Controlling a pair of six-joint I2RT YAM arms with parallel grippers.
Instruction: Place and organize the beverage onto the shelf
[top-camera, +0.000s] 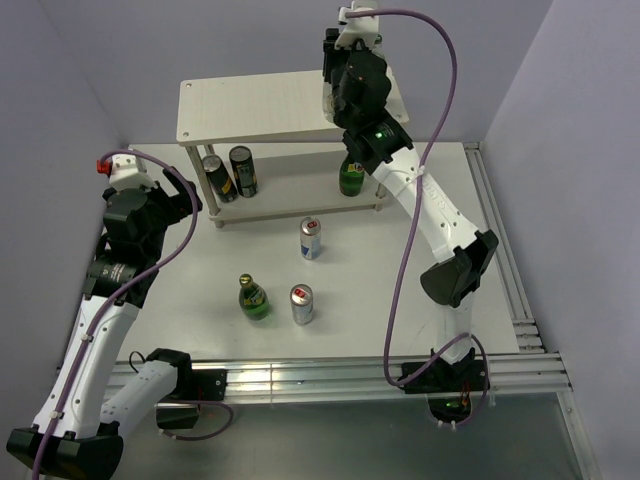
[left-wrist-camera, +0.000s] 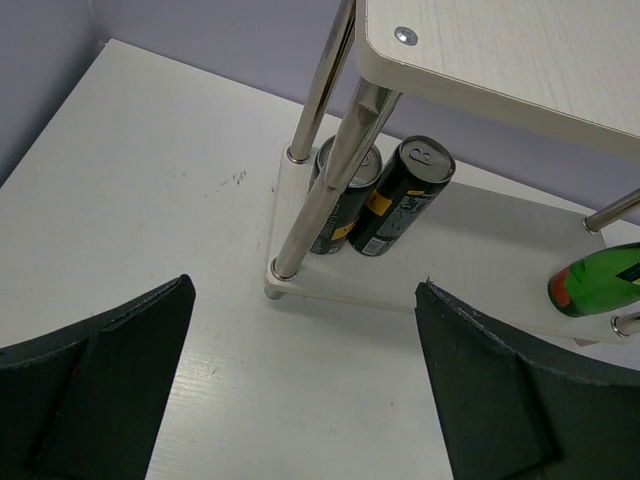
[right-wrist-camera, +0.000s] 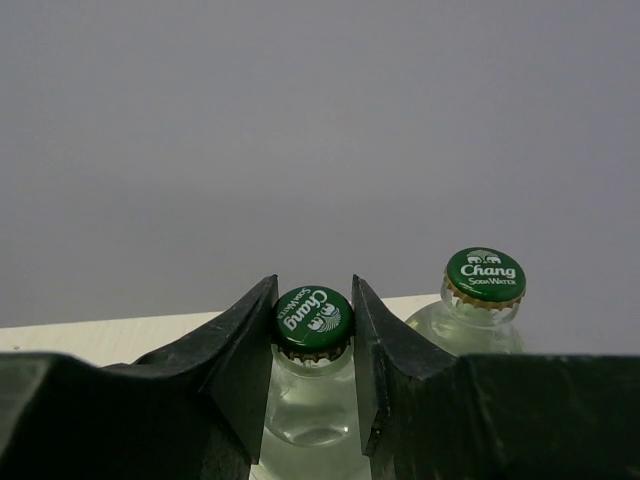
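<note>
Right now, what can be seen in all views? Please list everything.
table: one, white
shelf: one, pale wood, table's far side
dark cans: two, black-yellow, lower tier left
green bottles: two, green, lower tier right; table
silver cans: two, silver-blue, table, before shelf
clear bottles: two, green caps, side by side
left end effector: one, black, open, above table
right end effector: one, black, shut on clear bottle

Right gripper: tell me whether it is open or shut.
Shut: the right gripper clamps the neck of a clear bottle, fingers touching both sides.
</note>
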